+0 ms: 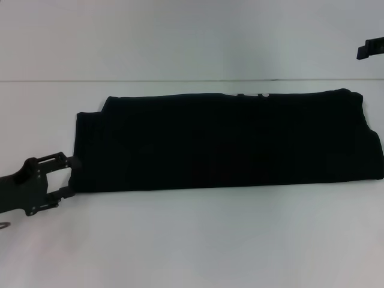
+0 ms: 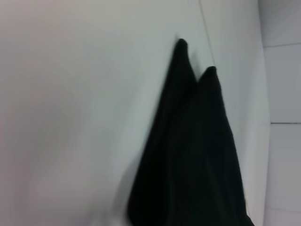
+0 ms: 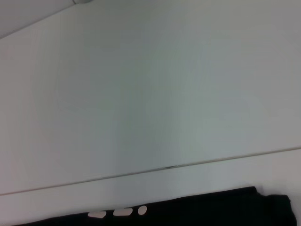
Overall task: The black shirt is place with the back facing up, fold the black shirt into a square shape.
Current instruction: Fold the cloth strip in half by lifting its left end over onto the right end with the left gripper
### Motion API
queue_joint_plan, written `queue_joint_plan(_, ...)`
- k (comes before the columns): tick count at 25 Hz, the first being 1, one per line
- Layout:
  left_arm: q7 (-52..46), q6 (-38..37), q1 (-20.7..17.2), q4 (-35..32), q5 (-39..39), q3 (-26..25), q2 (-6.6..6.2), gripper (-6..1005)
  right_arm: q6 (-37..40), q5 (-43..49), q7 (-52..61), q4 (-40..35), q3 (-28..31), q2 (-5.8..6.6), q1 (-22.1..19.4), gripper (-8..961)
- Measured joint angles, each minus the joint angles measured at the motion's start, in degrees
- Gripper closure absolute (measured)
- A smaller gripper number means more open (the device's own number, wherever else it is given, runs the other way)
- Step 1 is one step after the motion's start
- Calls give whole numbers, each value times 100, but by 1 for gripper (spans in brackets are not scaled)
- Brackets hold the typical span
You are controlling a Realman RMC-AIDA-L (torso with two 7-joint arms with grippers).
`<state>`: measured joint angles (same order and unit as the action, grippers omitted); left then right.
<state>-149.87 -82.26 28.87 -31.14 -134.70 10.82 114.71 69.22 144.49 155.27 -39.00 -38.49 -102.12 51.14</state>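
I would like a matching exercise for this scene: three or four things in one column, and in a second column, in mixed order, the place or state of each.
Column one:
1. black shirt
2. left gripper
3. right gripper
4. white lettering

Column two:
a. at the far right, away from the cloth
b. folded into a long band across the table
c. showing only a little at the far edge of the cloth
d. open, at the left end of the cloth

Right pairs: 1-b, 2-d, 3-a, 4-c.

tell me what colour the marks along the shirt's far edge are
White, on the black shirt; the right wrist view shows the marks best.
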Motion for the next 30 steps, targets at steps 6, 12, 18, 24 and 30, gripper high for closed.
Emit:
queue_joint_plan(6,-22,267,-38,189,-12,8,25,251,-29,-5,-2,12,0,-1,-44,23)
queue_joint_plan(12,-138,538,-40,425,-20,1,40,251,-42,-8,-6,15,0,-2,-47,23)
queue_joint_plan(18,-147,737,-5,552,2,-23,94,251,-49,-9,-26,16,-1,-2,-52,22)
queue_joint_plan(24,-145,974,182,774,13,-28,96,250,-50,-5,-39,25,0,-1,-59,22)
queue_joint_plan(30,-109,1361,496,1041,15,22,97,250,-50,5,-48,28,-1,-1,-61,22)
